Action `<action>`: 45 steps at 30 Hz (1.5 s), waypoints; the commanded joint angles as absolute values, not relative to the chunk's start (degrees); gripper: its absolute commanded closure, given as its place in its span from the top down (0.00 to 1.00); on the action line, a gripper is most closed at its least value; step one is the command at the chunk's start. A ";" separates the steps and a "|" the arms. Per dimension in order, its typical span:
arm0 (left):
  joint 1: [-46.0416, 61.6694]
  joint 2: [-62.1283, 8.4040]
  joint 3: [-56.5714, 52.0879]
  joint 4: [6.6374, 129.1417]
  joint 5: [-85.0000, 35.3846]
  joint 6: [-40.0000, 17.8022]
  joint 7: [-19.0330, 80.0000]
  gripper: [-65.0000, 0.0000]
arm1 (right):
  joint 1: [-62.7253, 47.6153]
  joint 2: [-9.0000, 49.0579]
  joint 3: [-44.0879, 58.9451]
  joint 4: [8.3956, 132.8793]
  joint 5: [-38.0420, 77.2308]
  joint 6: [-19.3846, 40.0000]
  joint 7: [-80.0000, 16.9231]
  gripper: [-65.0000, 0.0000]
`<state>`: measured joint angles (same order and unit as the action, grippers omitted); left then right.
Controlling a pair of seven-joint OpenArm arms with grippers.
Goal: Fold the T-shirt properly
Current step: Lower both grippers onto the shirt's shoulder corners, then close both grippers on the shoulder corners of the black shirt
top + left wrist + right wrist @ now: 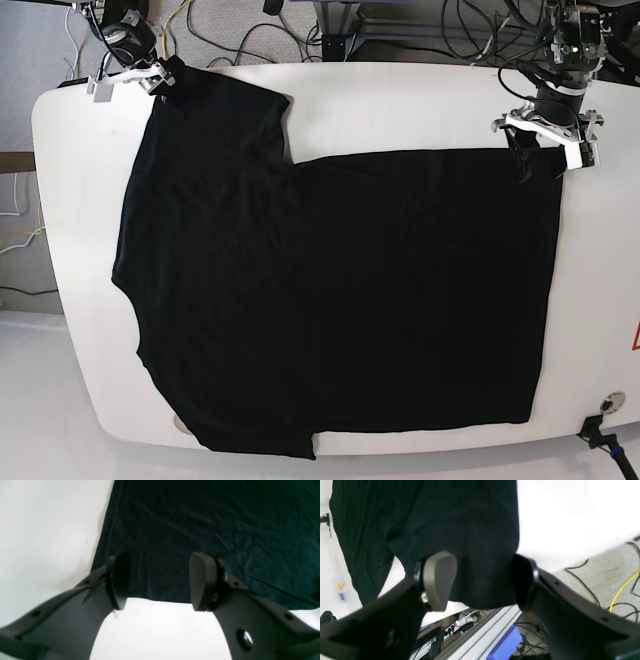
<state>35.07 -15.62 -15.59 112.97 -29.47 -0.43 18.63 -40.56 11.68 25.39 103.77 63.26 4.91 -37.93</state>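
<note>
The large black short-sleeved cloth T-shirt (pixel 330 290) lies spread flat on the white table (pixel 400 100) (no fold made yet), left gripper (pixel 160 580) and right gripper (pixel 485 580) both spread apart over its far corners.

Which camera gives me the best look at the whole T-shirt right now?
The base view: it shows the whole T-shirt spread flat on the table, both sleeves included. The left wrist view shows only one corner between the open left gripper. The right wrist view shows a sleeve edge reaching the table edge.
</note>
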 commanded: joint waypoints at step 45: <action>23.60 -16.13 -32.04 90.77 -47.87 -7.78 39.87 0.71 | -38.73 12.62 20.88 104.48 63.87 5.32 -37.67 0.00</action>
<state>23.81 -15.29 -31.73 90.26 -47.53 -7.60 40.53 -38.44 12.03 20.56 103.70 63.20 4.51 -38.15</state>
